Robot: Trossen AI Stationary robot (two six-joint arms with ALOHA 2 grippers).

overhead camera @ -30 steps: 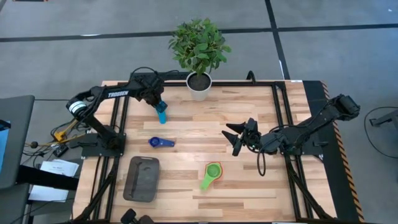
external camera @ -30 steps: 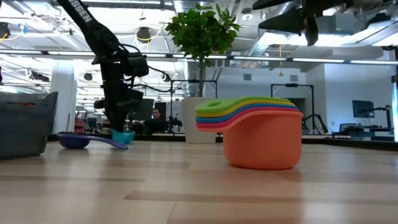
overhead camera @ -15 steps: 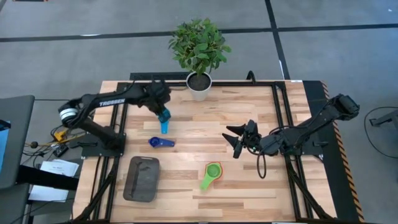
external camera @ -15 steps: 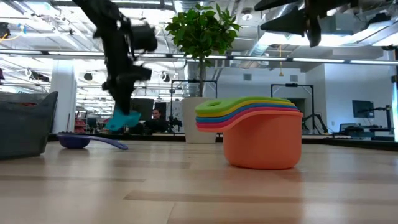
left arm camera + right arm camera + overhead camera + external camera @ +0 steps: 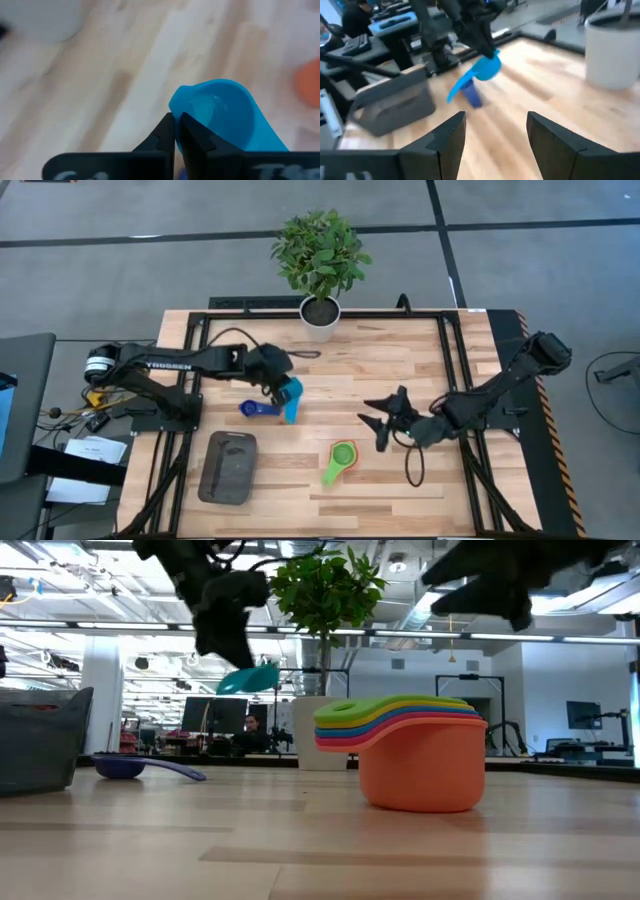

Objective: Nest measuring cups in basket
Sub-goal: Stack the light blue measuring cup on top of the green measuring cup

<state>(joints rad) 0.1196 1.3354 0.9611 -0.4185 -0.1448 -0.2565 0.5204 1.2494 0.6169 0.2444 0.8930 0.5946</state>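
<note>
From above, you see the dark grey basket [image 5: 227, 467] on the table [image 5: 400, 350], left of the nested stack [image 5: 343, 453], which shows its green top and an orange-red rim there. The low view gives you the stack's layers, orange lowest. Above the table between basket and stack, the left end effector [image 5: 283, 388] pinches the light blue cup [image 5: 291, 398] by its rim; its handle sticks out free. The dark blue cup [image 5: 250, 408] lies just beside. Right of the stack, the right end effector [image 5: 380, 412] hangs spread, holding nothing.
</note>
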